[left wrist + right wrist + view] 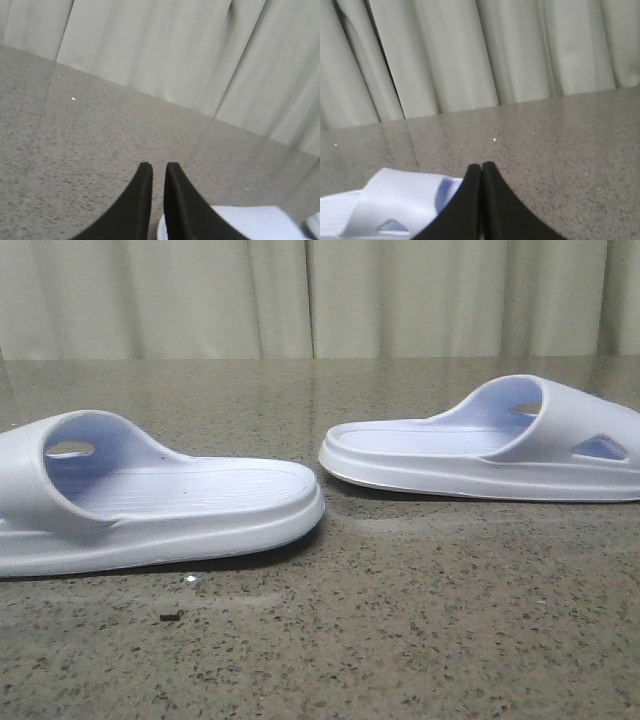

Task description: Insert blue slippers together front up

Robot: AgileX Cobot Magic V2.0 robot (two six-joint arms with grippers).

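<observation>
- Two pale blue slippers lie sole-down on the speckled stone table (pixel 400 640), well apart, heels pointing toward each other across a bare gap in the middle.
- Left slipper (pixel 150 505): nearer the camera, at the left of the front view. Strap end at far left, partly cut by the frame edge; heel end points right. Ribbed footbed visible, an oval cutout showing through the strap opening.
- Right slipper (pixel 490 445): farther back and to the right. Strap at its right end with a triangular side cutout; heel points left. Thick sole rests flat on the table.
- Neither slipper touches the other; neither is held.
- A small dark speck (pixel 170 617) lies on the table near the left slipper's sole, on the near side.
- Pale curtain (pixel 320 295) hangs behind the table's far edge.
- Left gripper (pixel 155 170): black fingers nearly together, a thin gap between the tips, nothing between them. Held above the table; an edge of a slipper (pixel 250 225) shows just beside the fingers in the left wrist view.
- Right gripper (pixel 481 170): fingers pressed tip to tip, clenched on nothing. In the right wrist view the strap end of a slipper (pixel 395 200) with its triangular cutout sits beside the fingers; contact cannot be told.
- Neither arm shows in the front view.
</observation>
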